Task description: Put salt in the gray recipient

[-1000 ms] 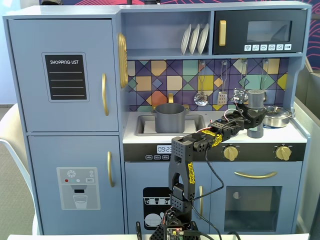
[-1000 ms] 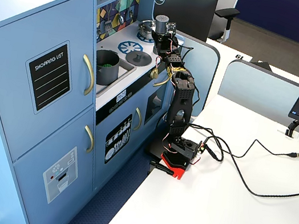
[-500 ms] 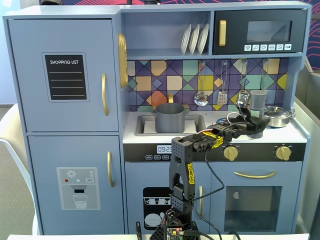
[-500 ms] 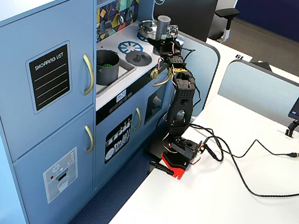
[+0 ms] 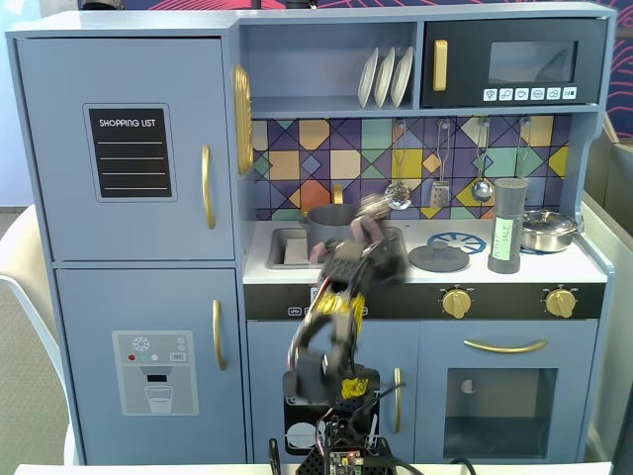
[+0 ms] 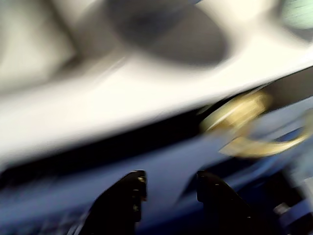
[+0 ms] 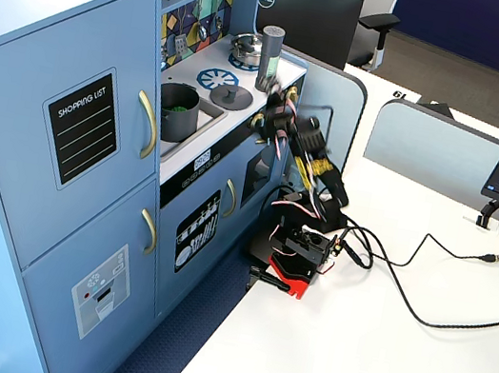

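The pincer [image 6: 167,188] is empty, jaws narrowly apart, well left of the salt shaker [image 5: 505,227]; it should reach right, widen, and grip the shaker upright.

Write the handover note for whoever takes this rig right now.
Gripper: empty, jaws apart in the wrist view; it is blurred with motion in front of the counter edge, between the sink and the stove.
Salt: upright on the stovetop, right of the lid in a fixed view, not held.
Gray pot: in the sink, something green inside.
Done: nothing yet; the salt is untouched.
Left: grasp the salt, carry it to the pot, put it in.
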